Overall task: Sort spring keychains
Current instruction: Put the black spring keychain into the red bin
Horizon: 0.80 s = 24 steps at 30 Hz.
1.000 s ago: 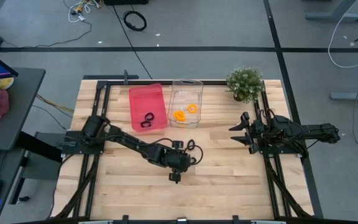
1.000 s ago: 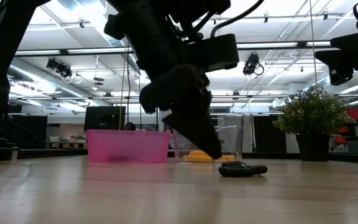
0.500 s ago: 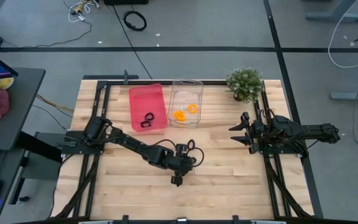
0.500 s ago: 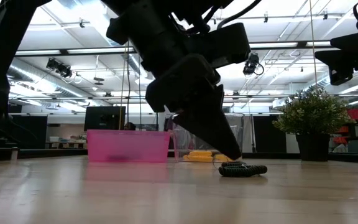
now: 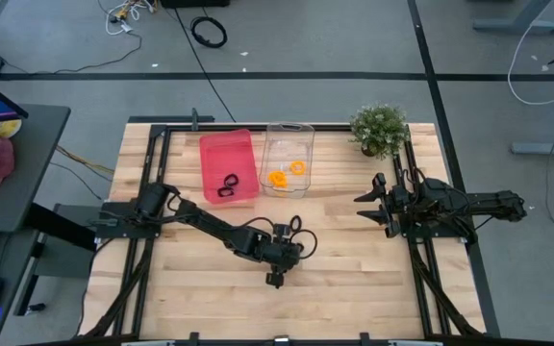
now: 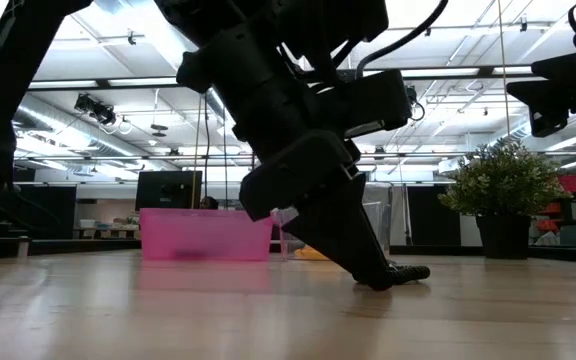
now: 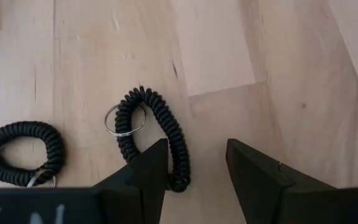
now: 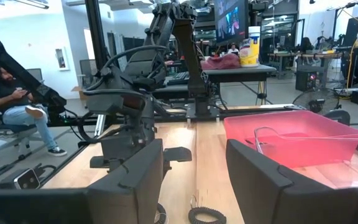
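From above, the left tool [image 5: 275, 279] sits low on the table [image 5: 354, 288], fingers spread, a black spring keychain [image 5: 293, 225] just beyond it; level with the table, its tips touch that keychain; its wrist view shows one finger [image 7: 151, 165] against the coil, while the right tool [image 5: 369, 204] waits open, well apart.
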Tool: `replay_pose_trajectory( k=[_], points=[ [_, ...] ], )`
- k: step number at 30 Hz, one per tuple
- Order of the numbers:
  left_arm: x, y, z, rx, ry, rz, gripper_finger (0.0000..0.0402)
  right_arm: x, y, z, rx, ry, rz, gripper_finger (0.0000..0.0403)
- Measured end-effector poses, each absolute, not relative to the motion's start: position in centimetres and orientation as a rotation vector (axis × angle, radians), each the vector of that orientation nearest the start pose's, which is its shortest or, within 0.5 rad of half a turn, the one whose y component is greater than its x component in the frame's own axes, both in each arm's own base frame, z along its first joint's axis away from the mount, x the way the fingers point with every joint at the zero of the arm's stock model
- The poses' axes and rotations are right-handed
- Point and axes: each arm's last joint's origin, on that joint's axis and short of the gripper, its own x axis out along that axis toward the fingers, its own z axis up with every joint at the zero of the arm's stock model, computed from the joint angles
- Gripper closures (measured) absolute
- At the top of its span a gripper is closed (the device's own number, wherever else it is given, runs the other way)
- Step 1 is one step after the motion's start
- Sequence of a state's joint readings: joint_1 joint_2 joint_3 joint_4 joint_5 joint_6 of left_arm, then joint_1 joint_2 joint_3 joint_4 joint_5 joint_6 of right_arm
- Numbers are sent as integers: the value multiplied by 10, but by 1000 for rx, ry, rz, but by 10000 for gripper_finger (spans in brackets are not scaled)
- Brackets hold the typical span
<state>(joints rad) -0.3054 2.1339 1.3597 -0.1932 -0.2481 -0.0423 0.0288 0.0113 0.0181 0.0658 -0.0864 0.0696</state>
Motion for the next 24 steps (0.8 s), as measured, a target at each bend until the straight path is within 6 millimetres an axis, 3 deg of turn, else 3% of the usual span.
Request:
replay_pose_trajectory(
  k=[5,13,24],
  points=[
    [414,-123,119,177,941,-43,249,97,5,175,67,-69,118,223],
    [417,-103,116,-100,1010,-40,316,97,5,175,67,-69,118,223],
    [415,-101,113,-82,1042,-54,388,97,5,175,67,-69,118,223]
  ],
)
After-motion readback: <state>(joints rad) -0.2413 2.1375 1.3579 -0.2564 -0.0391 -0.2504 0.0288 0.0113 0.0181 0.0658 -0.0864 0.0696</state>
